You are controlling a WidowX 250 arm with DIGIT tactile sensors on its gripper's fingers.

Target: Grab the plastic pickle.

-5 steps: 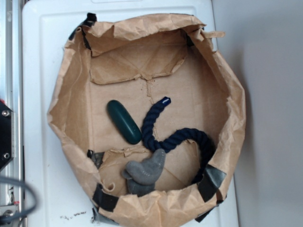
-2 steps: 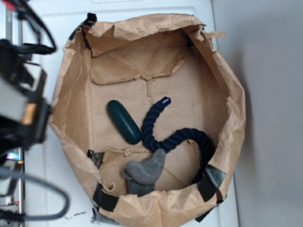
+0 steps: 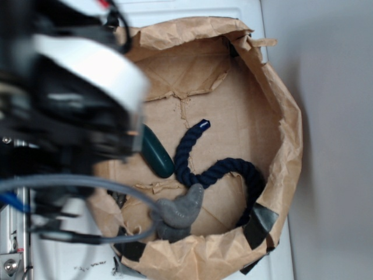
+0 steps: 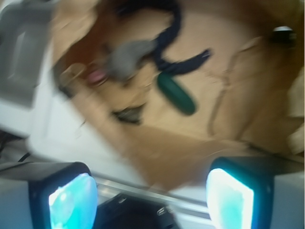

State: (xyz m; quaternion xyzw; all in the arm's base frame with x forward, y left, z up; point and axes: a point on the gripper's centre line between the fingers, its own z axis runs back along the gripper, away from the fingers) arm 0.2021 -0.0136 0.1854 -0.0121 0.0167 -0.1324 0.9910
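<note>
The plastic pickle (image 3: pixel 156 153) lies on the floor of the crumpled brown paper bag (image 3: pixel 280 105), left of centre, its upper end hidden under the blurred robot arm (image 3: pixel 76 99) that covers the bag's nine-to-eleven o'clock side. Just at its three o'clock curls the navy rope (image 3: pixel 215 169), touching its lower end; the grey plush toy (image 3: pixel 178 211) sits at its five o'clock, touching the rope. In the wrist view the fingers (image 4: pixel 229 199) stand wide apart, empty, above the bag's near rim, the pickle (image 4: pixel 177 93) well beyond them. The bag rests on the white table (image 3: pixel 64 256).
</note>
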